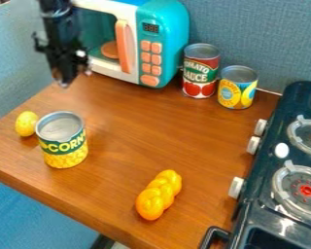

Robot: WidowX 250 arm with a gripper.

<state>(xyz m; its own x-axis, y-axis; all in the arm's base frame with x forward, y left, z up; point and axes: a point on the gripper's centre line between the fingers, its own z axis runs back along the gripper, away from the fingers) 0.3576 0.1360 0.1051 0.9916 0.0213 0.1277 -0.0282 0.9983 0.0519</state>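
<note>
The gripper (68, 80) hung near the microwave (161, 41); how open it was, and if it held anything, I couldn't tell. The green can (62, 146) beside the lemon (26, 123), and the red can (200, 72) and blue can (237, 88) to the right of the microwave, bore printed labels.

Bright, even light, soft sheen on the counter (122, 155), glints on the stove (269, 170)
</note>
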